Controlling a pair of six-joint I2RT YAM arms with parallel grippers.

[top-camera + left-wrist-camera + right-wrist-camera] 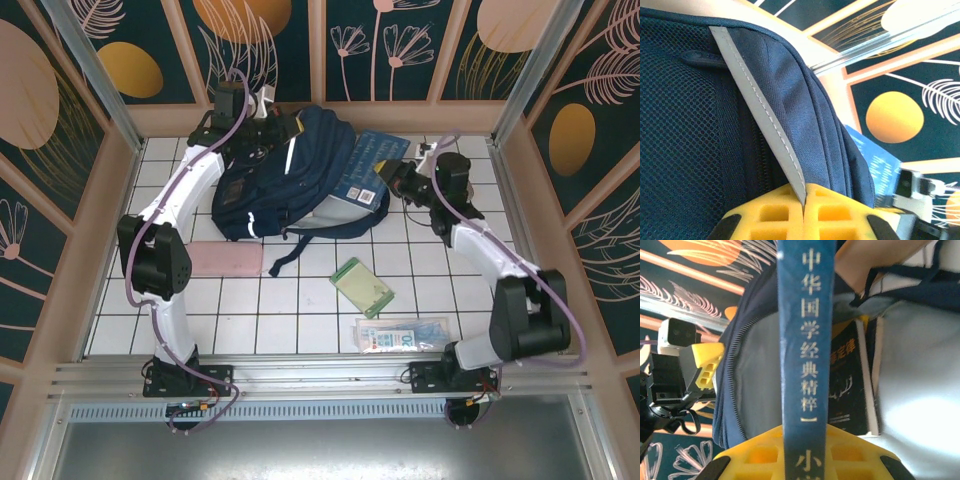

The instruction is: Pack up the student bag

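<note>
My left gripper (804,202) is pinched fully closed on a grey reflective strip (765,115) of the navy-blue fabric backpack (290,175), which lies on its side at the far middle of the white tiled table (300,320) with its mouth held open. My right gripper (805,440) is clamped narrowly on the spine of a blue book (805,340) with pale Chinese lettering, poised at the backpack's mouth with its near end over the pale lining. Probable faults, in order of likelihood: the blue book, pinched only near the middle of its spine, may swing in the grip and catch a corner on the zip edge (735,390). The thin strip may slide out of my left fingers, letting the mouth sag across the book's path. The incoming book may also jam against the dark book with orange lettering (845,385) that stands inside the backpack, just beside the blue spine. A hard push could drag the whole backpack away from my left grip. Count: one backpack; two books, one held and one inside. One flat pink pouch (225,258) lies on the backpack's near left side. One small green card-like item (362,287) lies on its near right side, and one clear plastic packet (403,333) lies nearer than that.
</note>
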